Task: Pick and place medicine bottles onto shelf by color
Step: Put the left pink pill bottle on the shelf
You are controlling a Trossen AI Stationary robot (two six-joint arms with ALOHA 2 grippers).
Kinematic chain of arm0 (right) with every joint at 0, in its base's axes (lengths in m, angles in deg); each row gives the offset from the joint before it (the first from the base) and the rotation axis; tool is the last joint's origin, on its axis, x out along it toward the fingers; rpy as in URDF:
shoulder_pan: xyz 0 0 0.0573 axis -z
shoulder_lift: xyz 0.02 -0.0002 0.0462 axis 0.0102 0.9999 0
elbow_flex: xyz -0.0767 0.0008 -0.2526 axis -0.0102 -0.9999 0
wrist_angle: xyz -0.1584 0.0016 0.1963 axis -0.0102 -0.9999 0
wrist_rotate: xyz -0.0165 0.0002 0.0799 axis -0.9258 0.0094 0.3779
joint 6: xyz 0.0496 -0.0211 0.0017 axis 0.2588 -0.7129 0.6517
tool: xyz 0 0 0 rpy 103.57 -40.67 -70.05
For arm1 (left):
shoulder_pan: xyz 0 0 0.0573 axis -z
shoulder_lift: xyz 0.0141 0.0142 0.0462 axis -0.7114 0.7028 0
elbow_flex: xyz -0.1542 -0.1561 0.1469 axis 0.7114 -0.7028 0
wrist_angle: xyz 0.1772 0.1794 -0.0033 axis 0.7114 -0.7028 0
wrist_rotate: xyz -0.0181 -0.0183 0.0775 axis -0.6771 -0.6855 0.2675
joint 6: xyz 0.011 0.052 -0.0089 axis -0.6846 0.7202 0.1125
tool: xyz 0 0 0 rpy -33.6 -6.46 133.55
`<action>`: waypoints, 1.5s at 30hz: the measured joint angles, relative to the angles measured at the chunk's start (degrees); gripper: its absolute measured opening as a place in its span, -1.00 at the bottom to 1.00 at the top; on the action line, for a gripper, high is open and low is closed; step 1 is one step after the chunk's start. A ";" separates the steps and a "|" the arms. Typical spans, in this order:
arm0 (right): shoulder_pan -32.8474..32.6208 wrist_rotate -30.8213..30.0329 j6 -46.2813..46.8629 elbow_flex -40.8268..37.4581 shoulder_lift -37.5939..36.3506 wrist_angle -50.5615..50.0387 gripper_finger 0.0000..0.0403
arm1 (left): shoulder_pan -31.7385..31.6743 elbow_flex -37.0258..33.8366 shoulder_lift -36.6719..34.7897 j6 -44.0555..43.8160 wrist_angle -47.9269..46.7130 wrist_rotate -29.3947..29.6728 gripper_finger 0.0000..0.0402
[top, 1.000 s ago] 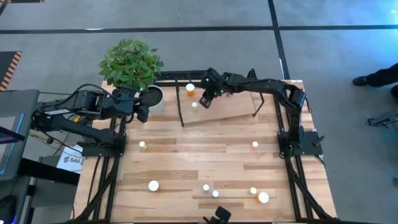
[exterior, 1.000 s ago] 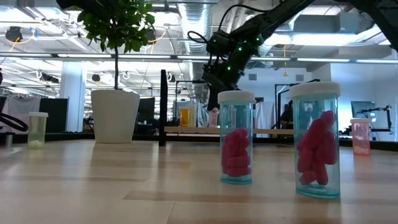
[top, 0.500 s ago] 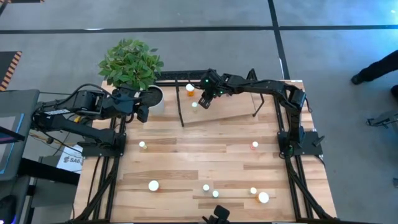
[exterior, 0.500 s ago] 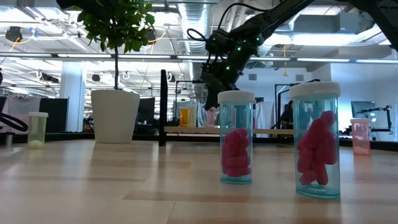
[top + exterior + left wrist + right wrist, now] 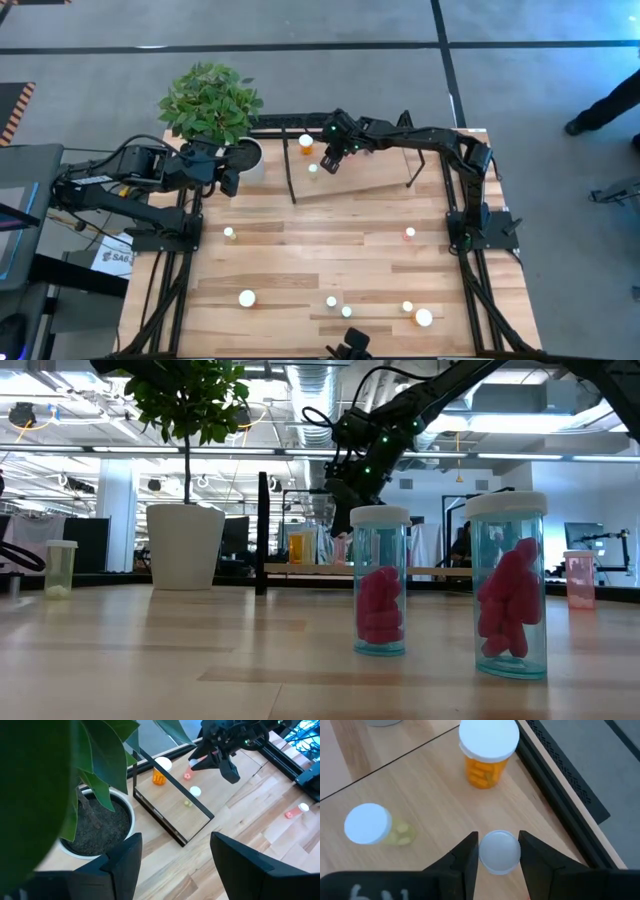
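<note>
Right end effector [image 5: 331, 160] hangs over the shelf [image 5: 380, 175] at the far side of the worktop [image 5: 300, 250], its two fingers [image 5: 465, 857] part open above the round white cap of a small bottle [image 5: 499, 851], as the right wrist view shows. That bottle looks light and rigid, a smooth plastic cylinder likely to slip if squeezed off-centre, so a grip across the cap, or just under it, seems the sound place to hold it; its body colour is hidden beneath the cap. Just beyond the fingers on the shelf board stands an orange bottle [image 5: 487, 755], upright, and to one side of it a pale bottle [image 5: 372, 826], both clear of the first one. Farther out, more bottles wait on the worktop: a pinkish-red one [image 5: 409, 234] on the right, and a scatter of white caps along the near edge, among them two pink-filled bottles [image 5: 380, 585] close to the low camera. Left end effector [image 5: 229, 182] waits well apart beside the white plant pot [image 5: 245, 155], its fingers [image 5: 122, 862] spread and holding nothing.
</note>
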 joint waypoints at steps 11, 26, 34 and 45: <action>0.02 0.00 0.08 0.00 0.00 -0.04 -0.28 | 0.00 0.00 0.00 0.00 0.00 0.00 0.10; 0.02 0.02 0.28 0.00 0.00 -0.04 -0.28 | 0.00 0.00 0.00 0.20 -0.02 0.00 0.10; 0.02 0.04 0.26 0.00 0.02 -0.04 -0.28 | 0.00 0.00 0.00 0.22 -0.01 0.00 0.10; 0.45 0.09 1.59 0.00 0.04 -0.04 -0.28 | 0.00 0.00 0.00 0.17 -0.02 -0.02 0.10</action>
